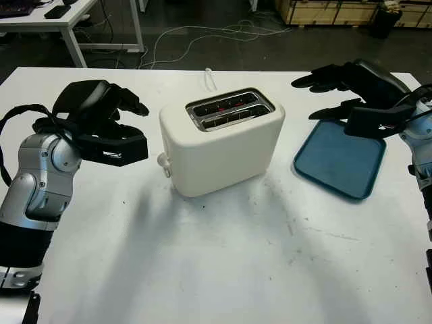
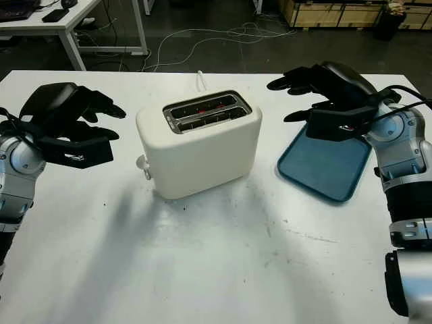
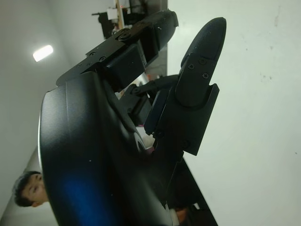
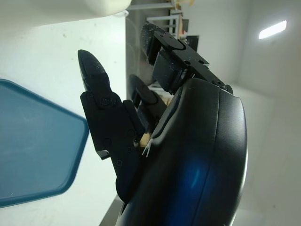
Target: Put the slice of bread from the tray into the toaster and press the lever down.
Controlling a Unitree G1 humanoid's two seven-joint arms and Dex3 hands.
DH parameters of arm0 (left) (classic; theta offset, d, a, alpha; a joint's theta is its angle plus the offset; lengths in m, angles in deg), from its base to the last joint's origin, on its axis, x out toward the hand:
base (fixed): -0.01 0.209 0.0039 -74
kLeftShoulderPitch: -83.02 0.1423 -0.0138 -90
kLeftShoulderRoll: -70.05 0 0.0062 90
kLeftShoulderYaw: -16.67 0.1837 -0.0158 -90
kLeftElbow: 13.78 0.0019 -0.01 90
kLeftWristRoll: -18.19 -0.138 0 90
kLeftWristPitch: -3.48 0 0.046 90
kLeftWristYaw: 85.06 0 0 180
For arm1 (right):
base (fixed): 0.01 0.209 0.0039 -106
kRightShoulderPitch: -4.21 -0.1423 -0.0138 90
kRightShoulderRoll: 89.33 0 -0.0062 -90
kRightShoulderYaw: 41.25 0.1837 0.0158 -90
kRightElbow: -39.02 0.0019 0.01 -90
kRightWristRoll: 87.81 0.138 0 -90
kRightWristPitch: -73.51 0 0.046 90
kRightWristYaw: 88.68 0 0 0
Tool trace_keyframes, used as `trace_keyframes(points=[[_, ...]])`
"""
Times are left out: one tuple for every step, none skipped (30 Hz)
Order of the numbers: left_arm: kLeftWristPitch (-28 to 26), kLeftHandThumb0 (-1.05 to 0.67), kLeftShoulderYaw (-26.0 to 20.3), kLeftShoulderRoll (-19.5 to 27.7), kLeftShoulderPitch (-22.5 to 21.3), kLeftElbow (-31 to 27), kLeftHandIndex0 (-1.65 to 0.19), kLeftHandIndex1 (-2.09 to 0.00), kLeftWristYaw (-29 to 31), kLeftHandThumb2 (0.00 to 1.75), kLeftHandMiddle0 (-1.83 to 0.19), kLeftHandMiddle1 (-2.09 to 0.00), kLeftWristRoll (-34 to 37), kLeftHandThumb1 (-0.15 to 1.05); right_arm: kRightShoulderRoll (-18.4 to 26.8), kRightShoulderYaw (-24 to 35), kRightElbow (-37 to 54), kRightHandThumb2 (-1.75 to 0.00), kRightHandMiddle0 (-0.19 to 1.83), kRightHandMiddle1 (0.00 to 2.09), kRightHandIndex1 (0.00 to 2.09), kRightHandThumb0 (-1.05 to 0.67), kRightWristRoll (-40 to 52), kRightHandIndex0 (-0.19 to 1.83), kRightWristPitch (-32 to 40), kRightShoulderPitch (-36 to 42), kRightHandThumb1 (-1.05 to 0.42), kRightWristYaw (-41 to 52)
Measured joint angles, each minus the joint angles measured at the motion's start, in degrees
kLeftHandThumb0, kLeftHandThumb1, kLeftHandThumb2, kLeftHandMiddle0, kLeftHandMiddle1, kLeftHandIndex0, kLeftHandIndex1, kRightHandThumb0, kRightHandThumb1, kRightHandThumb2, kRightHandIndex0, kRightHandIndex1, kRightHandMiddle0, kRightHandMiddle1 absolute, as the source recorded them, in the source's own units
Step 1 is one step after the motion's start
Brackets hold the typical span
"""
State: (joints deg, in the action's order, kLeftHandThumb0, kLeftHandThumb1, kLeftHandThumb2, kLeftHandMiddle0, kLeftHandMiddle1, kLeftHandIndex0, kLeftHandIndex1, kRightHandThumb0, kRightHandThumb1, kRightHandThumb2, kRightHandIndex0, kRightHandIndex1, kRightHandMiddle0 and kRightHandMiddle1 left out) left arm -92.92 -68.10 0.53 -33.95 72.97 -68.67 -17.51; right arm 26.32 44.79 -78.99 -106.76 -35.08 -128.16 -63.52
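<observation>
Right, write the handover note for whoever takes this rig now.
Left hand: open, raised left of the cream two-slot toaster, holding nothing.
Right hand: open, above the far edge of the blue plastic tray, holding nothing.
Tray bare, no bread on it. Toaster slots glow red inside; whether a slice sits in them cannot be told.
The lever knob sits low on the toaster's left end, apparently pressed.
Left: confirm bread is in.

A: What blocks the middle of the white table?
B: The toaster, with the blue tray near its right side.
A: Any room to pass?
B: Bare tabletop in front, and gaps on both sides of the toaster.
</observation>
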Motion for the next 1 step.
trace_keyframes(points=[[-0.1, -0.62, 0.0, 0.0, 0.0, -0.1, -1.06, -0.01, 0.0, 0.00, -0.76, -0.91, 0.0, 0.80, 0.0, 0.1, 0.3, 0.00, 0.68, 0.00, 0.00, -0.34, 0.0, 0.75, 0.1, 0.0, -0.78, 0.0]])
